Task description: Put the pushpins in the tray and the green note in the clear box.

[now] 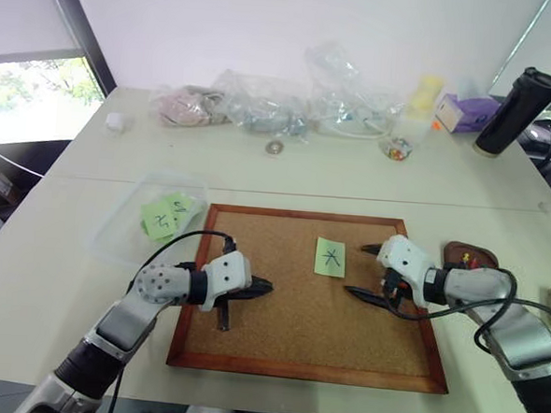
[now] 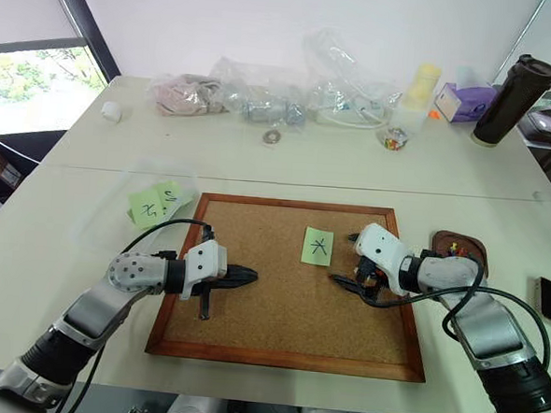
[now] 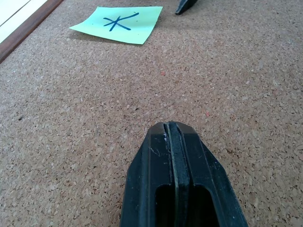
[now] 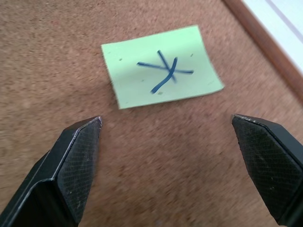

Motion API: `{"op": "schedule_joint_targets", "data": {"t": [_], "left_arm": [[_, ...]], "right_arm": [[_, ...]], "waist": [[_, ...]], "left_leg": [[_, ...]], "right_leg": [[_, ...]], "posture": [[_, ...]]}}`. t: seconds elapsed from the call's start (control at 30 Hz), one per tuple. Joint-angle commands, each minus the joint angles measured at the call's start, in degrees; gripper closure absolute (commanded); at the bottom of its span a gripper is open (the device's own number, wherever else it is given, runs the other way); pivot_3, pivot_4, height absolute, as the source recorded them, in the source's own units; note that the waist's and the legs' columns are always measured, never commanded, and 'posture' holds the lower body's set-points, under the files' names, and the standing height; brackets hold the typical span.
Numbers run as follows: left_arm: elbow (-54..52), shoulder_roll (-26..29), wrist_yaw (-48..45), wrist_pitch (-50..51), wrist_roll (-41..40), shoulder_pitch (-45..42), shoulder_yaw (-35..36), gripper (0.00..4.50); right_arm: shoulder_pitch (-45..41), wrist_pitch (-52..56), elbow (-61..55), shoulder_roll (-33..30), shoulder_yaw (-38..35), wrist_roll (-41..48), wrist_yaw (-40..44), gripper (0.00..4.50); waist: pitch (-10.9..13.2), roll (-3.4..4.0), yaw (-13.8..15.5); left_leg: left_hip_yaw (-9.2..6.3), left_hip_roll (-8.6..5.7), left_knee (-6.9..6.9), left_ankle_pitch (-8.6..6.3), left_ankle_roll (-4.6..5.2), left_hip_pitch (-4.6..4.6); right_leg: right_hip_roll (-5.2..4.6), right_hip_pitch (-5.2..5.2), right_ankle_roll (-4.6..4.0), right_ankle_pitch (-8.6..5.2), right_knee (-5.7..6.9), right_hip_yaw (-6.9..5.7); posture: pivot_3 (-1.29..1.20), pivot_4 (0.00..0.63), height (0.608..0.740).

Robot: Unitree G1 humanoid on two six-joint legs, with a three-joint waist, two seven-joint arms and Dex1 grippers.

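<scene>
Left to right, head views.

Clear box (image 1: 124,239): left of the frame on the worktop (image 1: 287,174), just off the cork board's left edge. Two scribbled green notes (image 1: 167,215) already lie in it.

Left end effector (image 1: 257,285): lower left of centre, over the cork board (image 1: 295,348), fingers pressed together, nothing between them. Left wrist view confirms: pads closed flush, bare cork under them.

Green note (image 1: 329,257): centre of frame, lying flat on the upper middle of the board, blue cross face up. No pin visible on it in either wrist view, so my read is it's free to lift.

Right end effector (image 1: 370,268): right of centre, jaws spread wide and empty, tips pointing at the note from just beside its right edge. Right wrist view has the note centred between the two fingertips (image 4: 80,142), not yet touched.

Tray (image 1: 469,254): right edge of the board, on the worktop, partly behind the right arm. Small red and dark bits sit in it, likely the pushpins (image 1: 466,262); too small to confirm.

Handling: the note is thin paper, near weightless, floppy, flat against rough cork. Pinching from above will probably crumple or miss it. Better to get one finger under a free edge or corner and close lightly there; any sticky strip may resist peeling. It'll flutter in transit, so move slowly to the box.
</scene>
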Motion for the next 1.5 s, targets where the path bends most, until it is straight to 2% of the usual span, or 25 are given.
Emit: {"op": "schedule_joint_targets", "data": {"t": [0.03,0.73,0.83,0.97,1.07,1.5], "left_arm": [[4.78,-0.07,0.98,2.87,4.00,1.06,-2.90,4.50],[6.66,-0.86,0.97,2.41,4.23,-0.14,-2.94,4.50],[7.32,-0.99,0.87,2.07,4.27,-0.38,-2.89,4.50],[7.98,-1.09,0.77,1.62,4.34,-0.59,-2.90,4.50],[8.61,-1.15,0.73,1.01,4.46,-0.56,-2.85,4.50],[4.74,-0.10,1.42,1.52,4.37,2.20,-2.58,4.50]], "right_arm": [[-1.58,-1.64,2.87,1.12,0.58,-2.65,-0.71,0.02],[-5.57,-7.54,7.33,5.27,2.47,-6.75,1.25,0.02],[-5.89,-7.94,7.62,5.84,2.53,-7.11,1.10,0.80],[-6.15,-8.45,7.95,6.28,2.80,-7.62,1.23,2.80],[-6.36,-9.07,8.22,6.74,3.24,-8.18,1.32,4.10],[-8.49,-8.95,5.26,8.20,2.96,-8.36,0.72,4.10]], "waist": [[0.00,0.00,0.01],[-0.01,0.02,0.04],[-0.01,0.02,0.04],[0.00,0.03,0.12],[0.00,0.03,0.18],[0.02,0.02,0.04]], "left_leg": [[0.00,0.00,0.00,0.00,0.00,0.02],[-0.05,0.00,-0.09,-0.04,0.05,0.57],[-0.05,0.00,-0.16,-0.04,0.05,0.70],[-0.04,0.00,-0.21,-0.04,0.06,0.73],[-0.03,-0.01,-0.21,-0.04,0.06,0.73],[0.01,-0.22,-0.74,-0.04,0.06,0.79]], "right_leg": [[0.00,0.05,0.00,0.00,-0.04,0.00],[-0.05,0.73,-0.24,-0.10,-0.45,0.00],[-0.05,0.86,-0.25,-0.11,-0.51,-0.01],[-0.08,0.89,-0.25,-0.11,-0.55,0.00],[-0.12,0.89,-0.25,-0.11,-0.55,-0.01],[-0.31,0.69,-0.24,-0.10,-0.62,-0.03]], "posture": [[0.00,0.150,0.740],[0.00,0.150,0.740],[0.00,0.150,0.740],[0.00,0.150,0.740],[0.00,0.150,0.740],[0.00,0.150,0.740]]}}
